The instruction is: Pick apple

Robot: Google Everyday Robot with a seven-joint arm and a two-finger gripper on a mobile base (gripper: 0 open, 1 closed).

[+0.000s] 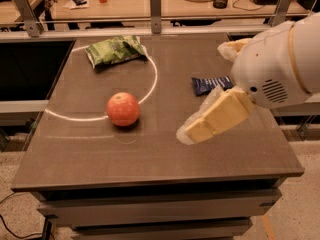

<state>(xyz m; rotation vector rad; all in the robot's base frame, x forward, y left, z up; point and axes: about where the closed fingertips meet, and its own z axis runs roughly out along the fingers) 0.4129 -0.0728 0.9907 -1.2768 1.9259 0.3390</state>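
Apple (123, 109) rests loose on desk (150, 159), left of centre. Gripper (196, 132) hovers to its right, well apart; it is open. Risk: a sideways nudge on approach would probably roll the round apple away.

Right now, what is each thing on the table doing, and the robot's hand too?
Apple: sitting on the table, on the white curved line, nothing holding it.
Green bag: lying crumpled at the far side.
Blue packet: lying flat, partly hidden behind the arm.
Gripper: over the table, right of the apple in the picture, not touching it.
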